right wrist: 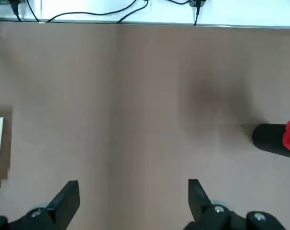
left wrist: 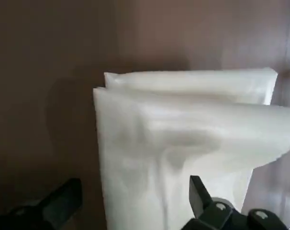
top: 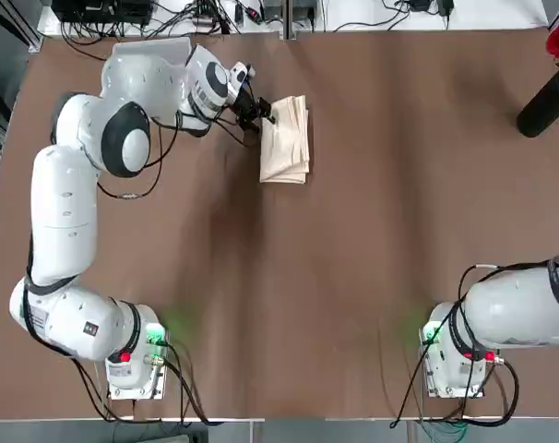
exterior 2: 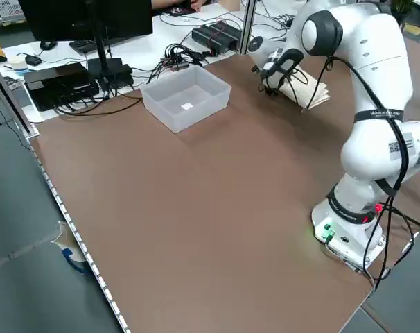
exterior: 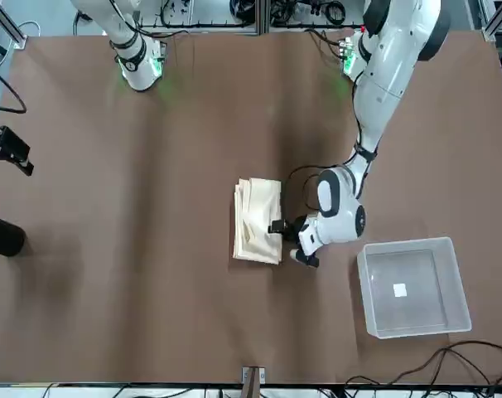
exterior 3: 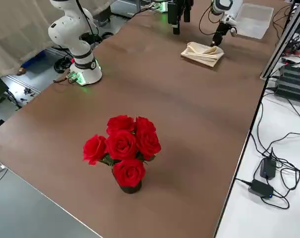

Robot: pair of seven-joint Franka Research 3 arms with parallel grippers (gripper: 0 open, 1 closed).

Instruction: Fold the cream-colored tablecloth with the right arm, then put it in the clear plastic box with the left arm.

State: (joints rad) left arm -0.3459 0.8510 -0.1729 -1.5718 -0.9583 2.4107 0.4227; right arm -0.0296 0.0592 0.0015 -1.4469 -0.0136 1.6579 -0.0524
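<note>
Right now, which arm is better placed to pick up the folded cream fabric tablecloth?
The left, I'd say: its open pincer is at the folded cream fabric tablecloth, beside the square translucent plastic box. The right pincer is well away.

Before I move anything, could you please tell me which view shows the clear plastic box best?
The front view: the clear plastic box appears whole there. The left side view shows it whole but farther off, the right side view near the top edge; the top view mostly hides it; neither wrist view shows it.
</note>
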